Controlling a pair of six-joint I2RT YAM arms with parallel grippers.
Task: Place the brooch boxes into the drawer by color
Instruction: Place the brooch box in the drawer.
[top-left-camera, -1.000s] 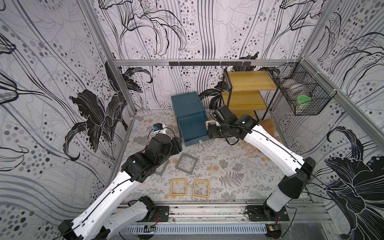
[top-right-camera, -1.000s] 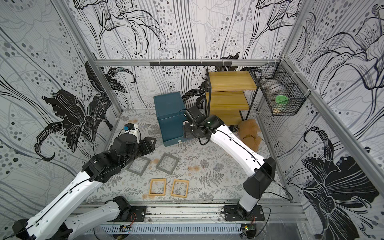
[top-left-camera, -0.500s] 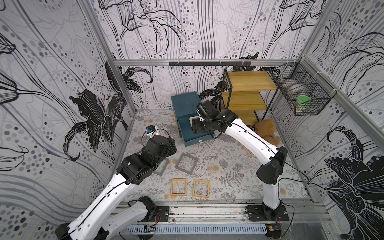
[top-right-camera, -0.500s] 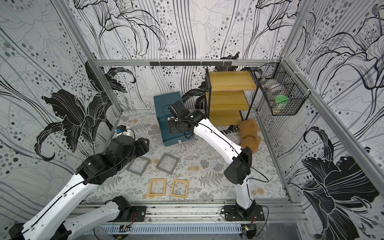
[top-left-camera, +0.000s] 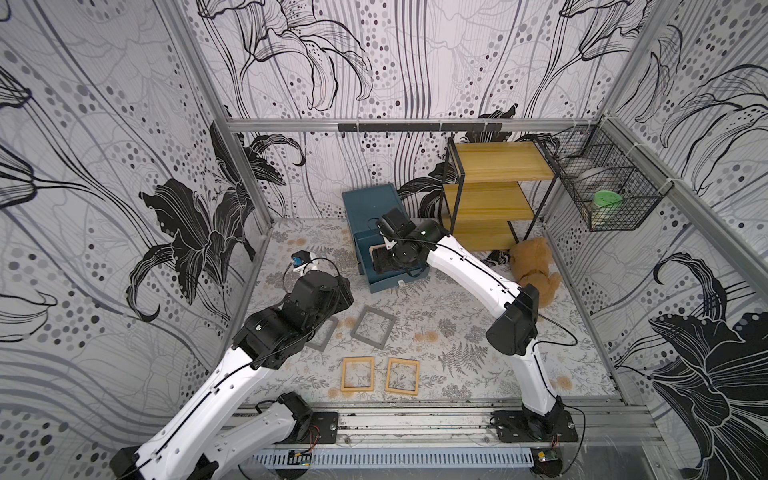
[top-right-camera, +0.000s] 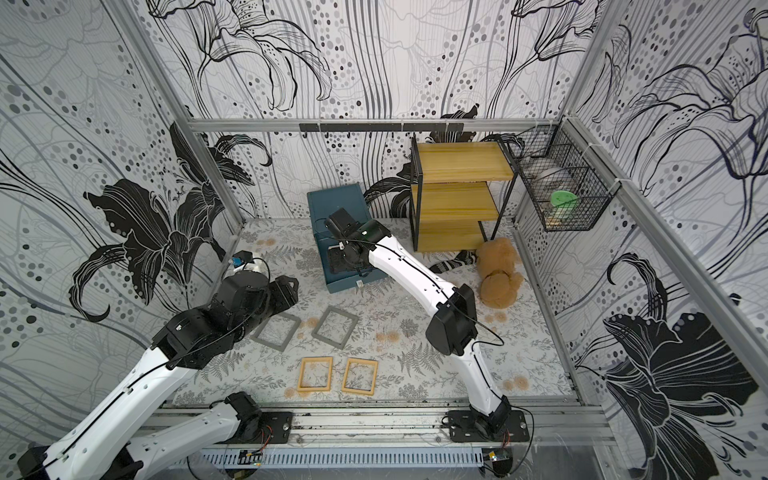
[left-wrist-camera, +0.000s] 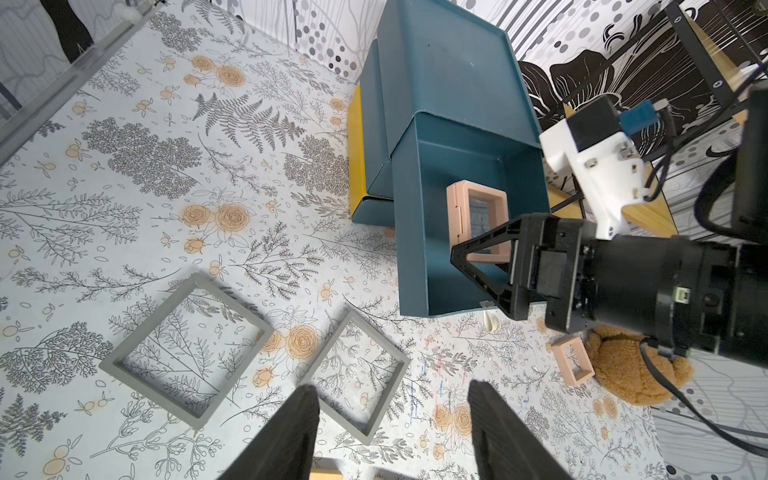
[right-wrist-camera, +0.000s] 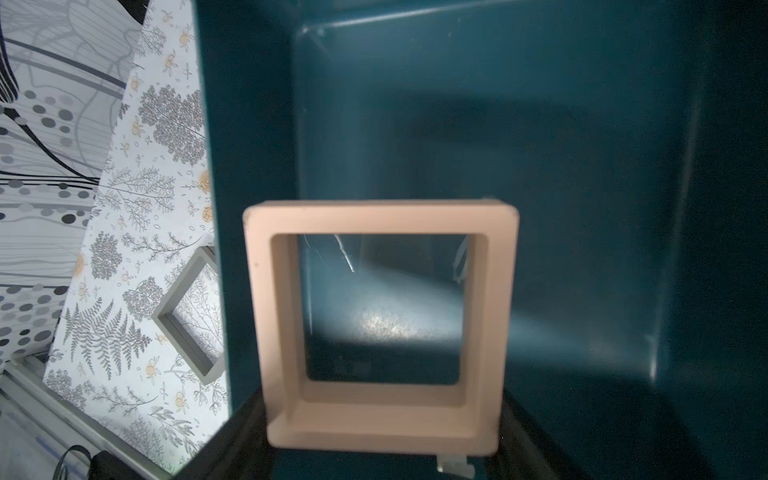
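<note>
Robot lab cell — printed wall panels (top-left-camera: 104, 187), aluminium frame (top-left-camera: 282, 124).

Both top views: high, looking down over whole cell. Wrist views close, sharing open drawer (left-wrist-camera: 432, 232) (right-wrist-camera: 582, 166).

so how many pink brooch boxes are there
2: one pale pink square-framed brooch box in the open teal drawer, held by the right end effector; a second pink frame box on the floral mat beside the brown teddy bear. Others may be hidden.
</note>
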